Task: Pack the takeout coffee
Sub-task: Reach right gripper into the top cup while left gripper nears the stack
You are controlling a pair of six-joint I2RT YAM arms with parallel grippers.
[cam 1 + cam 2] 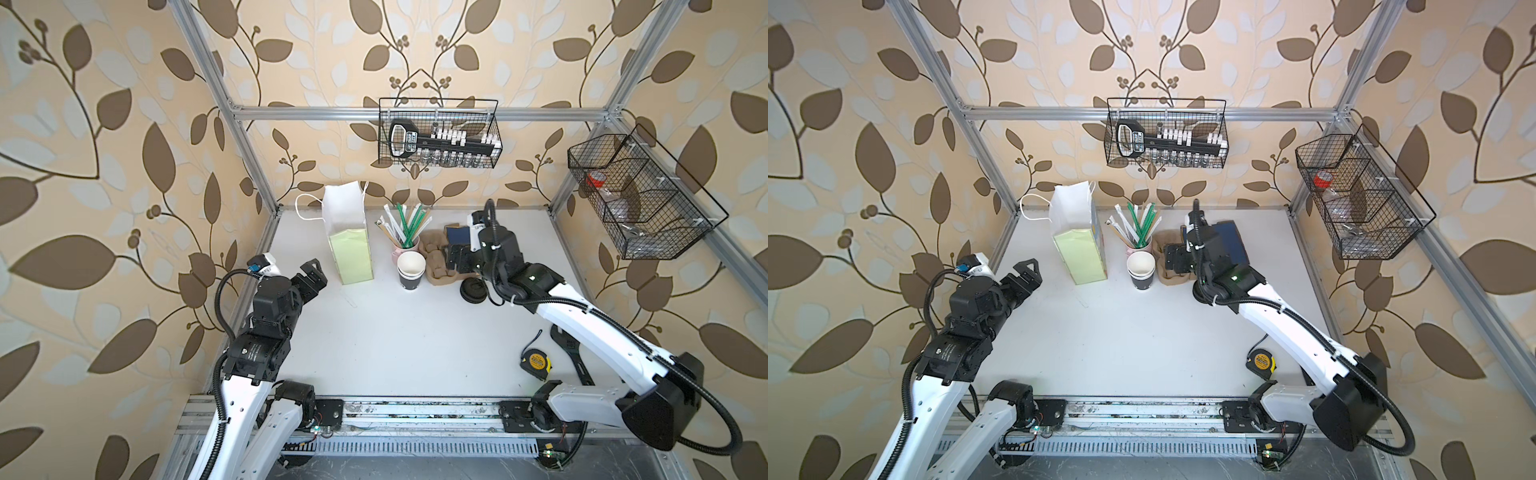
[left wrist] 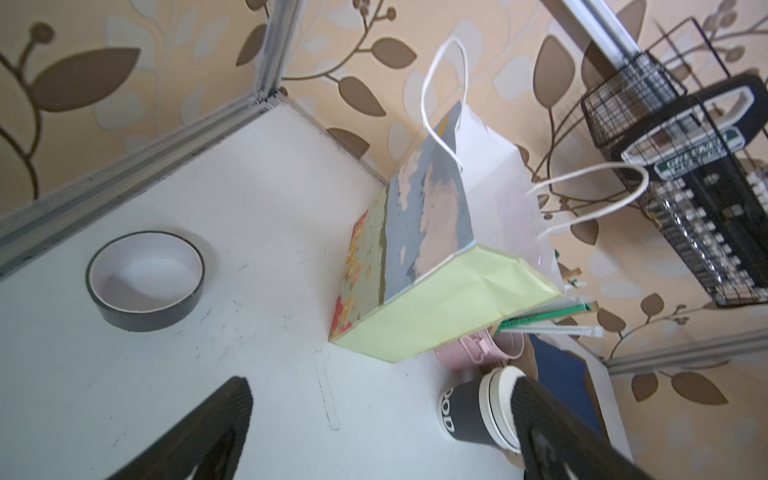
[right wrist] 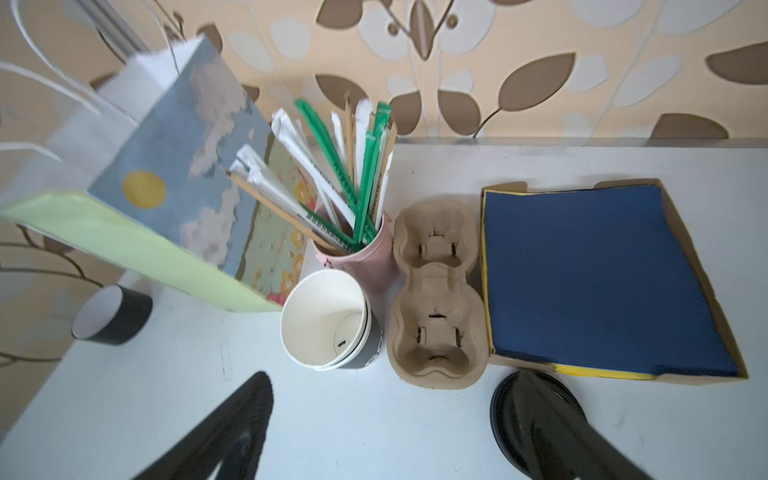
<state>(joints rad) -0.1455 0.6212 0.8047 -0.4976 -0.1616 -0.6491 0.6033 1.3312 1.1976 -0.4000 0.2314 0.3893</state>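
I am holding my left pincer (image 2: 380, 386) wide apart and empty, near the left edge of the counter (image 1: 395, 340). My right pincer (image 3: 395, 380) is looking apart and empty too. It is hanging near the back edge, by the carrier (image 3: 436, 291) and over the lids (image 1: 473, 289).

The cups (image 3: 328, 324) are standing upright near the middle of the back edge, just in front of the pink cup (image 3: 374, 266). The bag (image 1: 349, 253) is standing beside them, toward the back left corner.

I am thinking the cups are paper, so they are light and empty. Their thin sides would squash if I squeeze hard. They may be sticking together. I would be taking hold gently around the black side, under the rim.

I am counting two cups, one inside the other. There is one bag, one pink cup, one carrier with two holes, one pile of napkins (image 3: 594, 274), one tape roll (image 2: 145, 282) and one tape measure (image 1: 536, 363). I cannot count the straws (image 1: 405, 224) or the lids.
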